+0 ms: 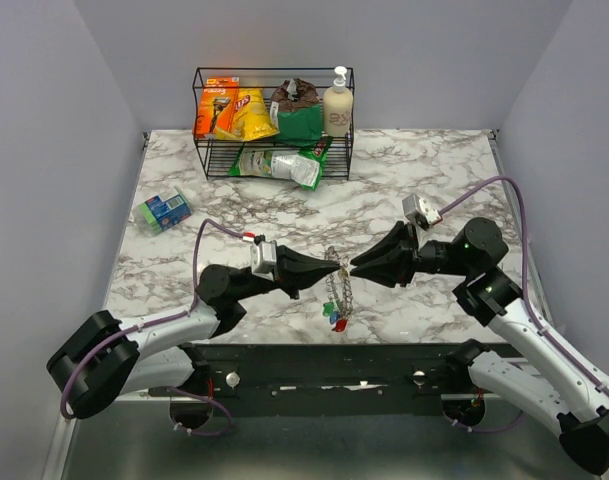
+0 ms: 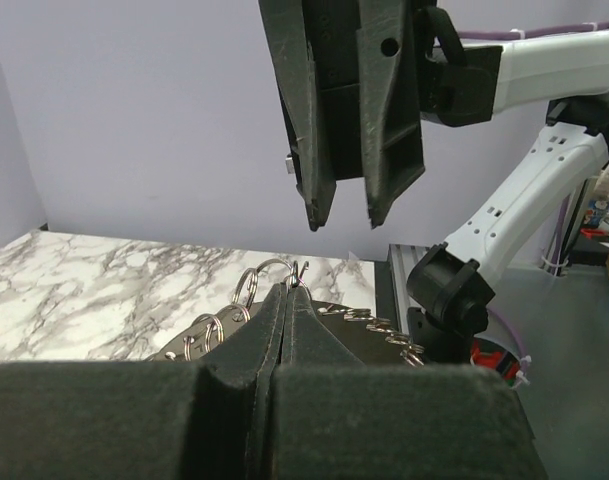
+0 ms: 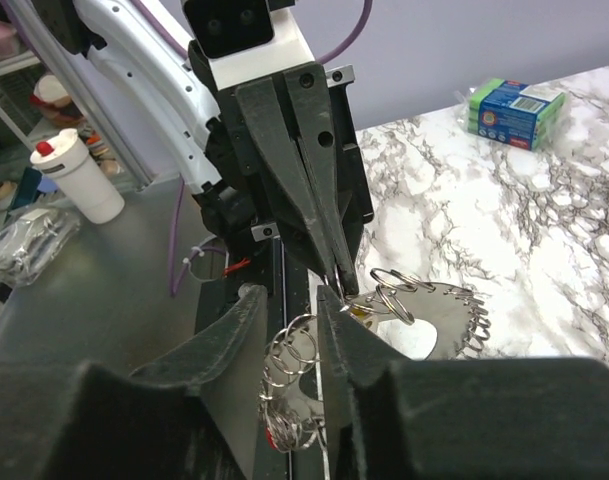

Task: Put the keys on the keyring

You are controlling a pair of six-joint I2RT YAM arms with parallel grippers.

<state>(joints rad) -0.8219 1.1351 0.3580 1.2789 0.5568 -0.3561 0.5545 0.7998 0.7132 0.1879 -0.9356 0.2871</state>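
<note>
The keyring [image 1: 336, 290] hangs over the table's near middle: a flat silvery metal loop with small split rings along its rim. Green, blue and red keys [image 1: 334, 318] dangle at its lower end. My left gripper [image 1: 333, 268] is shut on the keyring's top edge; in the left wrist view its closed tips [image 2: 289, 290] pinch the metal between the split rings [image 2: 254, 283]. My right gripper [image 1: 356, 266] faces it tip to tip. Its jaws [image 3: 289, 300] stand apart with some split rings between them, and the keyring's plate [image 3: 434, 312] lies just to the right. A red key [image 3: 274, 436] shows low down.
A black wire rack [image 1: 274, 160] at the back holds snack bags and a soap bottle [image 1: 338, 103]. A blue-green box [image 1: 164, 210] lies at the left of the marble table [image 1: 434, 180]. A white cup [image 3: 79, 180] stands off the table.
</note>
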